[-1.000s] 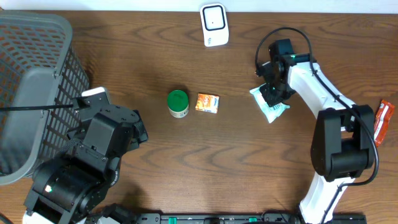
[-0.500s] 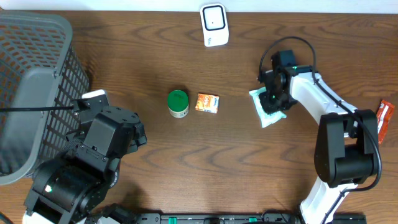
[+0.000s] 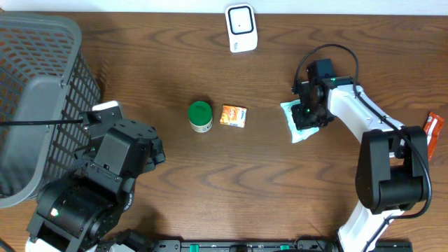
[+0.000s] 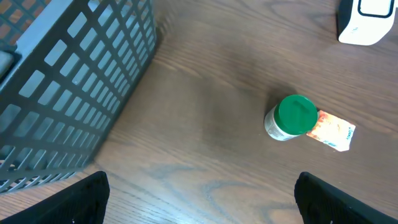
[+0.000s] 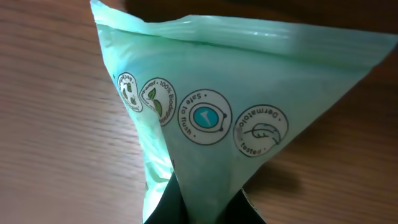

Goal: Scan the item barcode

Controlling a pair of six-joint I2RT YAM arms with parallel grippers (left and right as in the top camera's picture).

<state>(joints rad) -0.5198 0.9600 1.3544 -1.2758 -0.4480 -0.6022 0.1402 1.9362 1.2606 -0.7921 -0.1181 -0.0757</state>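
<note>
A pale green wipes pack [image 3: 299, 122] lies at the right of the table, and my right gripper [image 3: 309, 110] is shut on its edge. In the right wrist view the pack [image 5: 205, 118] fills the frame, pinched between the two dark fingers [image 5: 168, 208] at the bottom, printed round symbols facing me. The white scanner [image 3: 241, 26] stands at the back edge of the table. My left gripper [image 4: 202, 208] hangs open over bare wood at the left, fingers [image 4: 78, 199] far apart, holding nothing. No barcode shows in any view.
A green-lidded jar [image 3: 200, 116] and a small orange packet [image 3: 234, 115] sit mid-table; both show in the left wrist view, jar [image 4: 291, 117] and packet [image 4: 333, 129]. A grey mesh basket [image 3: 42, 77] stands at the left. A red-orange packet [image 3: 432, 135] lies at the right edge.
My right gripper briefly loosened and shut again on the wipes pack, shifting slightly toward the front of the table; the pack turned and moved a little toward the left. The left arm has not moved.
</note>
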